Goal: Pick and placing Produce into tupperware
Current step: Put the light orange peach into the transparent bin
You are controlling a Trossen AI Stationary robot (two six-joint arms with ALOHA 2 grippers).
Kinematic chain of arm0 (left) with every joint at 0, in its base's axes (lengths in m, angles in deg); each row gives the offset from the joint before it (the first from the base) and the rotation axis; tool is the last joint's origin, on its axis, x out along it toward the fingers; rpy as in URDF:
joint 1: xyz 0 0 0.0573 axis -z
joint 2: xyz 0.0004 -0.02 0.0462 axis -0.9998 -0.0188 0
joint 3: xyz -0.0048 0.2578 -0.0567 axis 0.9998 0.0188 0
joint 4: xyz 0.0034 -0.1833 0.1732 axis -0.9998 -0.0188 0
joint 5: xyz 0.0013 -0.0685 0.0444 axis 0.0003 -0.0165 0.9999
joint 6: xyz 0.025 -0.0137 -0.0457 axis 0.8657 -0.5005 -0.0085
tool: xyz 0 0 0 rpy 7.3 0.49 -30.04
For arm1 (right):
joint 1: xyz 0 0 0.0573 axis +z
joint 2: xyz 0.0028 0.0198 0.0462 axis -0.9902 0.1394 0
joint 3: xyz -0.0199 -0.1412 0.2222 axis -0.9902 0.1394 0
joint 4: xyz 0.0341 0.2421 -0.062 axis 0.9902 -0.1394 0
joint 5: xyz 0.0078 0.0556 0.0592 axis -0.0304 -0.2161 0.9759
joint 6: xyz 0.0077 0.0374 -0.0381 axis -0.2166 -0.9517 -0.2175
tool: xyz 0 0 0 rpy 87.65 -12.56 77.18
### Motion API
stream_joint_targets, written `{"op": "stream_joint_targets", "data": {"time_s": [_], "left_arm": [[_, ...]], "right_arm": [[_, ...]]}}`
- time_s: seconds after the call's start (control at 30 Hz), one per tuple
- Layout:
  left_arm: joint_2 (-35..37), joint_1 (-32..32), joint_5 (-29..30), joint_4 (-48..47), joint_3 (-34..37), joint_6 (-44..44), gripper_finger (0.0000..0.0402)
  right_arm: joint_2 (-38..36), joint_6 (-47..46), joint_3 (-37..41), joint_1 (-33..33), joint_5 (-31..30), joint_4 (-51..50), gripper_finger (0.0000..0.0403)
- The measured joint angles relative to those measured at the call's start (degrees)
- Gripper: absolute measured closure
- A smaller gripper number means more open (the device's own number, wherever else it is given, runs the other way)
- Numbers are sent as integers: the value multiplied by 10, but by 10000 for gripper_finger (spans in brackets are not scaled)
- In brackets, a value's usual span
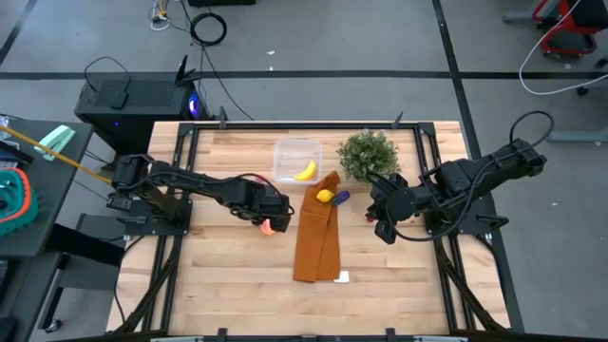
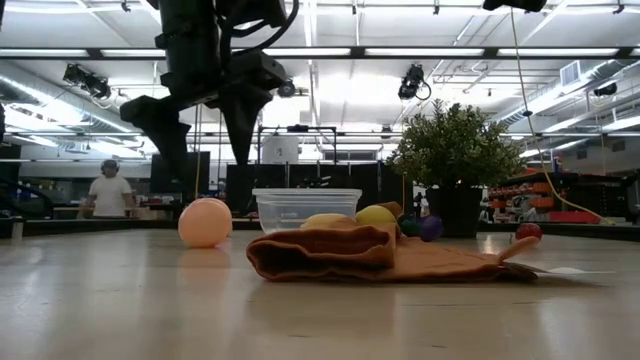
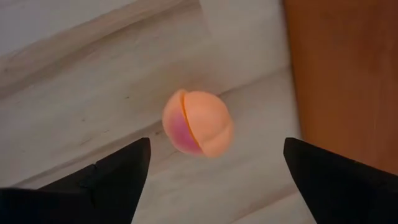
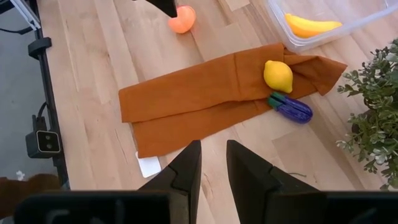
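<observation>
Dark and spread wide, the left tool (image 3: pixel 211 171) hangs above the round peach-orange fruit (image 3: pixel 198 122), its two fingers standing well apart to either side of it and touching nothing. The fruit rests on the bare wood of the table (image 1: pixel 218 275), just beside the long orange-brown cloth (image 1: pixel 317 237) and on the left arm's side of it. In the low view the left tool's fingers are clear of the fruit, higher than its top, so nothing is gripped.

Farther out, the tupperware (image 1: pixel 296 158) sits at the far end of the cloth with the yellow banana (image 1: pixel 305 171) already inside. The yellow lemon (image 1: pixel 325 197) lies on the cloth near that end, and the purple piece (image 1: pixel 340 197) lies just beside it, off the cloth's edge. A green potted plant (image 1: pixel 369 155) stands next to the box. A small red piece (image 2: pixel 528 231) shows in the low view, off by the cloth's tip.

The right tool (image 4: pixel 212 163) waits over the right side of the table near the plant, its fingers nearly together and holding nothing.

The step in hand looks like the pick of the round fruit, with one item boxed and several left. The next move probably calls for lowering straight down so the fingers bracket the fruit at its widest part, then closing gently, since a round toy could roll away from an off-centre squeeze.
</observation>
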Motion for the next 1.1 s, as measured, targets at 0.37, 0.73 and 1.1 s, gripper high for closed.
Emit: {"op": "stream_joint_targets", "data": {"time_s": [0.37, 0.73, 1.1], "left_arm": [[-6, 0, 5, 0, 0, -2, 32], [-26, 0, 3, 12, 0, -15, 33], [-54, 0, -6, 13, 0, -16, 33]], "right_arm": [[0, 2, 0, 0, 0, 0, 320], [0, 1, 0, 0, 0, 0, 320], [0, 0, 0, 0, 0, 3, 320]]}}
